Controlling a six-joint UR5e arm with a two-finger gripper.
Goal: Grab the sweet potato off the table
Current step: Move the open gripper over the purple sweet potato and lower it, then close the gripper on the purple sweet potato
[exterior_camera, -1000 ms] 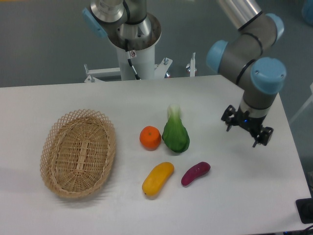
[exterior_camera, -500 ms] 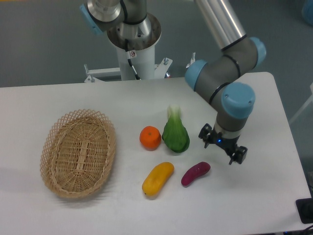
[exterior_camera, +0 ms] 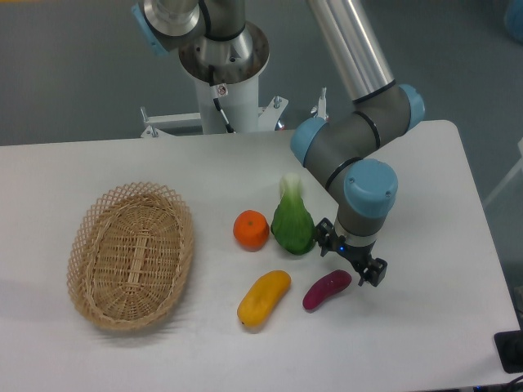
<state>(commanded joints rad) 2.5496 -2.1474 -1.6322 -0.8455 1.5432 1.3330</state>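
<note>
Camera: sweet potato [exterior_camera: 326, 291] lies diagonally, lower-left to upper-right.

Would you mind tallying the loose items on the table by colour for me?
Purple: 1, the sweet potato
Yellow: 1, the oblong fruit
Orange: 1, the round orange
Green: 1, the leafy vegetable
Tan: 1, the wicker basket
Total: 5
</note>
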